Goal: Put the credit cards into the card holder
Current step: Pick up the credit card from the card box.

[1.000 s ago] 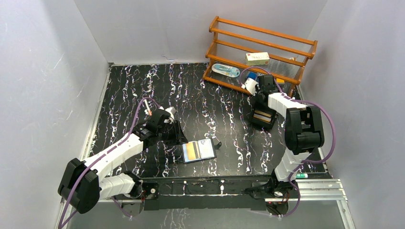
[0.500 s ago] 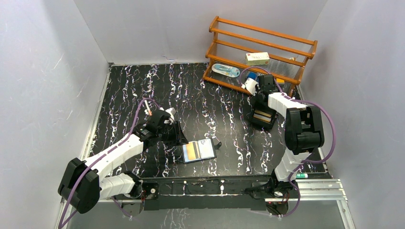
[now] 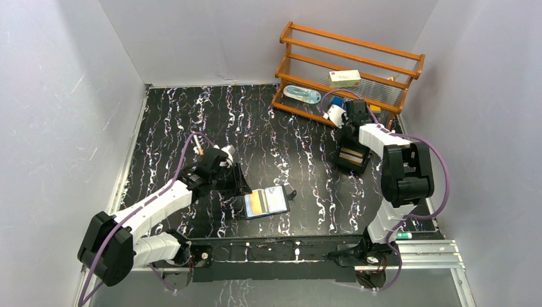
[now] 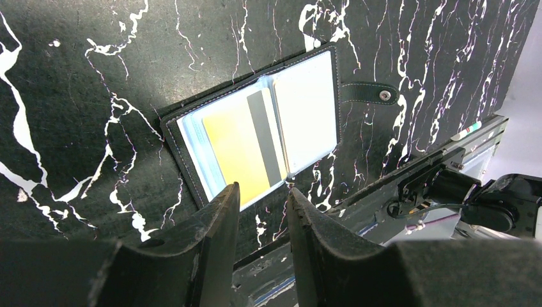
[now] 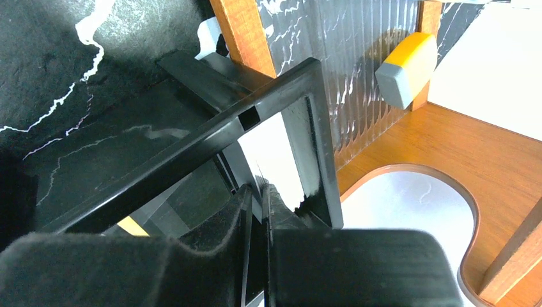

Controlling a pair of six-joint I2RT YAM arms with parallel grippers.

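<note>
Left gripper [image 4: 262, 192]: no change over the last second. Jaws part-spread, empty, hanging over the near edge of the card holder [image 4: 255, 128]. Holder lies open on the counter [image 3: 287, 137], front-centre, with a yellow striped card [image 4: 238, 150] already in one side.

Right gripper [image 5: 257, 192]: down inside the black box [image 5: 255, 112] beside the wooden rack [image 3: 348, 70]. Jaws have drawn nearly together at the foot of a white card [image 5: 278, 160]. Firm pinch or not, cannot tell. An orange card [image 5: 131, 225] lies lower in the box.

Judgement: the next card is being picked, and the left arm waits at the holder.
</note>
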